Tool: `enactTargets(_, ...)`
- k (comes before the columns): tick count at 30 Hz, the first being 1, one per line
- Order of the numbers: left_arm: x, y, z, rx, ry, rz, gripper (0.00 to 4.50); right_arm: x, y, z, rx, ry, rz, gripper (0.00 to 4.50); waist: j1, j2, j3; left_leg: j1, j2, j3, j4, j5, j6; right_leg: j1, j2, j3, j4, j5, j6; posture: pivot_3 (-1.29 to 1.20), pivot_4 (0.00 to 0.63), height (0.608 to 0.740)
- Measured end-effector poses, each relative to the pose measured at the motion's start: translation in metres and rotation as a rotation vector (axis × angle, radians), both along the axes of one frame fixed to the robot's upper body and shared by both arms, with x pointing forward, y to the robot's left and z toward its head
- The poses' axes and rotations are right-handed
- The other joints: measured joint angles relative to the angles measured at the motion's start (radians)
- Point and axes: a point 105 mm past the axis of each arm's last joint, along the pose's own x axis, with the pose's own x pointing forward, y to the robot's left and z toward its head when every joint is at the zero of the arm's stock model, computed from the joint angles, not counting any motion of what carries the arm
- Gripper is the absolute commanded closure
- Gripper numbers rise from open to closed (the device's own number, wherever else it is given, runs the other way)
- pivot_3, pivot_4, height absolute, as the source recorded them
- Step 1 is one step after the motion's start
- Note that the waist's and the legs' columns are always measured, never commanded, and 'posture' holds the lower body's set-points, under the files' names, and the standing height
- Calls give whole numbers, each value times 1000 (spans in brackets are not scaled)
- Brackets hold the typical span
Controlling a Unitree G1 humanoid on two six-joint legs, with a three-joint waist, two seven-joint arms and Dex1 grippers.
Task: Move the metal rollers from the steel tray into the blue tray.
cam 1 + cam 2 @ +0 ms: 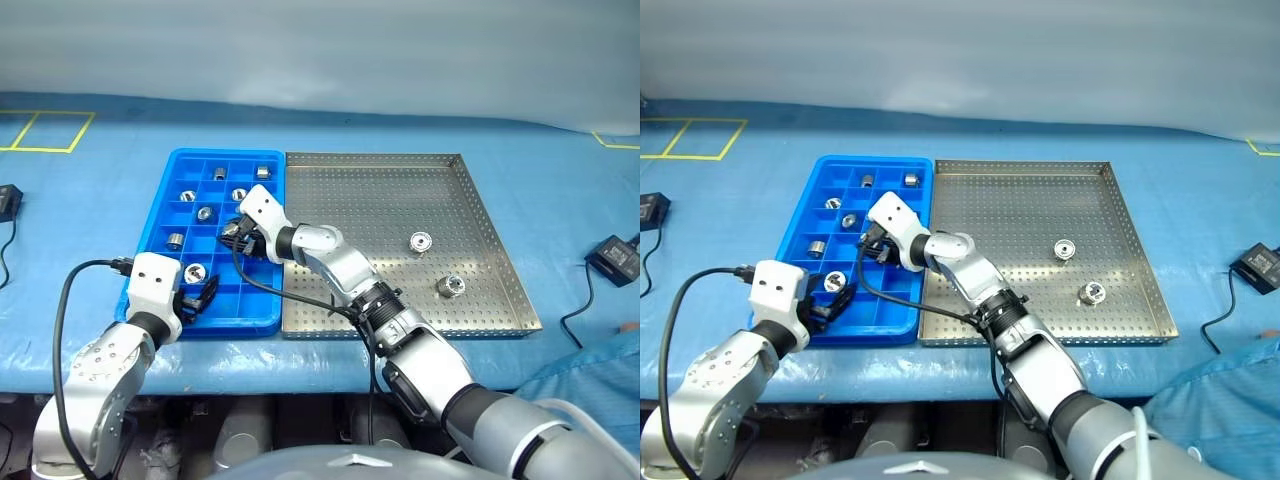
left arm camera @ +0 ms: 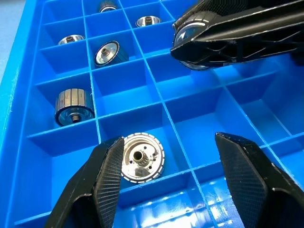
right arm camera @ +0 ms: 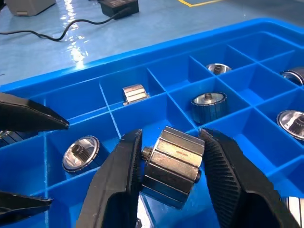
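Blue plastic grid walls hide at most the lower part of each roller already in the blue tray (image 1: 150, 262) from the head views. The right gripper (image 3: 169, 178), over that tray, has ribbed pads around a faceted steel roller (image 3: 172, 165). The left gripper (image 2: 166, 183) stands wide over a toothed roller (image 2: 140, 157). Two rollers (image 1: 421, 241) (image 1: 450, 285) lie on the perforated steel tray (image 1: 400, 330).

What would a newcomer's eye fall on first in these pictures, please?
Probably the right gripper, over the bright blue gridded plastic tray with a faceted silver metal roller between its fingers. Next, two shiny rollers on the large perforated steel tray beside it.
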Motion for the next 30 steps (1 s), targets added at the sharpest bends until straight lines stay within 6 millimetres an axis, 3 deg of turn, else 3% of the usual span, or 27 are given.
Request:
enactTargets(4,1,-3,0,-4,-1,-10,1160,2,-2,0,13,1,0,540,0,0,0,0,0,-1,-1,1,-1,0,1,0,0,0,-1,199,150,740)
enactTargets(9,5,-13,3,-19,-18,-40,1160,5,-7,26,73,-84,-37,540,2,0,0,0,0,-1,-1,1,-1,0,1,-1,0,0,-1,187,150,740)
enactTargets(13,13,-29,9,-47,-54,-93,1160,6,-51,35,34,-190,-169,540,21,0,0,-1,-2,-4,-1,1,0,1,-1,-4,0,0,-1,150,150,740)
enactTargets(17,25,-48,19,-86,-103,-165,1160,1,-126,28,-48,-193,-388,540,21,0,0,-2,-3,-4,0,1,1,1,-2,-4,-1,0,-1,93,150,740)
enactTargets(20,34,-60,26,-101,-132,-221,1160,-1,-168,24,-113,-173,-556,540,2,0,0,-1,-1,-2,0,2,0,1,1,-2,0,-1,-1,34,150,740)
enactTargets(25,42,-73,20,-96,-100,-300,1160,-2,-213,5,-212,-131,-757,540,-35,0,0,0,0,0,0,2,0,1,7,0,1,-1,-2,-12,150,740)
enactTargets(30,45,-82,17,-83,-89,-346,1160,3,-230,-16,-259,-89,-861,540,-59,0,0,0,0,2,1,2,1,0,6,3,1,0,1,-17,150,740)
